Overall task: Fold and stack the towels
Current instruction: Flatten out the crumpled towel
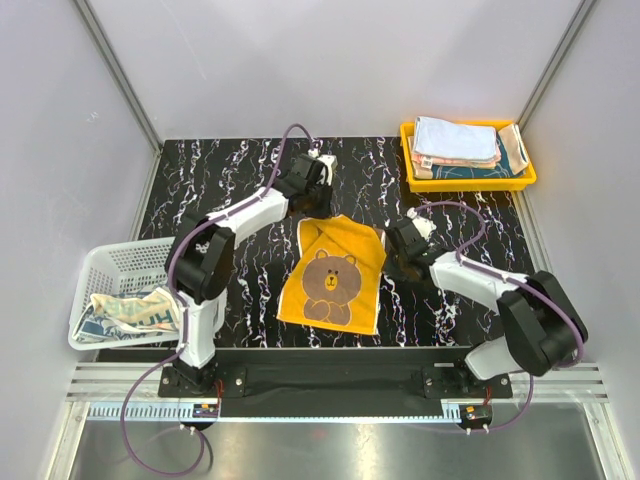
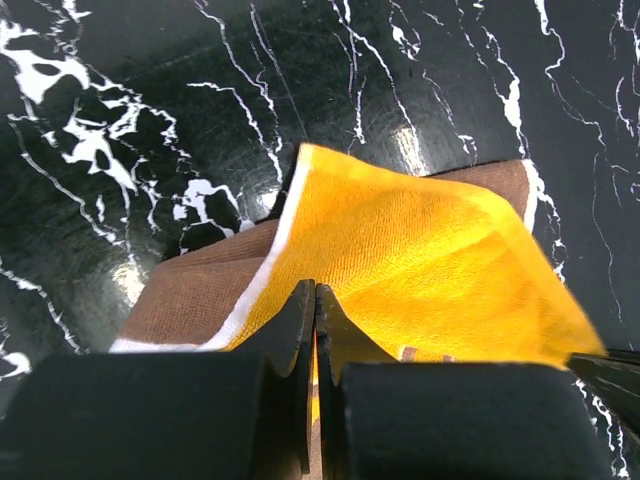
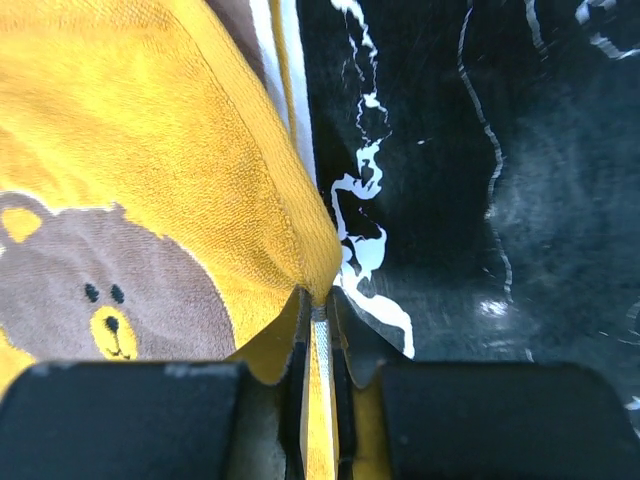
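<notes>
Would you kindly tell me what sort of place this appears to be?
Probably a robot lab test cell: white panels enclose a black marbled table, with a left arm and right arm bolted at its near edge.

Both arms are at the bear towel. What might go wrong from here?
1. Only the right gripper pinches a thin edge of the orange-yellow towel, so it may slip mid-fold.
2. Cloth bunches at the right jaws, so the fold could come out skewed.
</notes>
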`<act>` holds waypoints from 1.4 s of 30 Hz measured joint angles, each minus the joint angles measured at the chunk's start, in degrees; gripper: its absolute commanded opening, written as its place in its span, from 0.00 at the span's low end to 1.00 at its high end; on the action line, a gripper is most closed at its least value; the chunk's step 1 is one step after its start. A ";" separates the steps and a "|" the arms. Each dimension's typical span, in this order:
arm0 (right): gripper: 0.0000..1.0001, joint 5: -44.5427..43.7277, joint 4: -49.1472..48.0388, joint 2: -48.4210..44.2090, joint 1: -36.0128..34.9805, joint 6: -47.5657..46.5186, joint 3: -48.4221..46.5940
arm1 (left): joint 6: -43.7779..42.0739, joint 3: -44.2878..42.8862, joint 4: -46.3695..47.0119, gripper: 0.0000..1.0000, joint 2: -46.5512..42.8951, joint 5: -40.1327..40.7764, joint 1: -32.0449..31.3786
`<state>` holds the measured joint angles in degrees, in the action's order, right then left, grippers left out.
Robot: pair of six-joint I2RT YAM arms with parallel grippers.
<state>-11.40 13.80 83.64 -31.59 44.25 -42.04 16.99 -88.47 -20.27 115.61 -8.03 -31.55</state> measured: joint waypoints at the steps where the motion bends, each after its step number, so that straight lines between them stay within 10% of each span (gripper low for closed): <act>1: 0.03 -0.44 0.46 -0.96 0.00 -0.39 0.00 | 0.00 0.00 -0.20 0.00 -0.22 0.33 0.00; 16: 0.03 -4.61 7.30 -11.04 0.11 -6.69 -0.68 | 7.28 18.45 -0.20 0.00 -19.82 4.94 -0.04; 20: 0.02 -4.22 6.69 -11.61 0.11 -6.93 1.27 | 9.25 24.15 0.00 0.38 -23.82 5.40 -0.22; 27: 0.04 -3.89 6.25 -8.96 0.11 -6.75 4.13 | 7.50 11.17 -0.52 0.57 -13.77 5.25 -0.37; 42: 0.04 -3.52 5.38 -7.98 0.11 -6.97 2.71 | -2.23 -4.28 -4.79 0.59 5.20 -0.52 -0.39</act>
<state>-14.92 19.18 75.66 -31.48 37.28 -39.33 14.76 -92.75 -25.06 120.81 -8.56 -31.94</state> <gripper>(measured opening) 0.131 0.592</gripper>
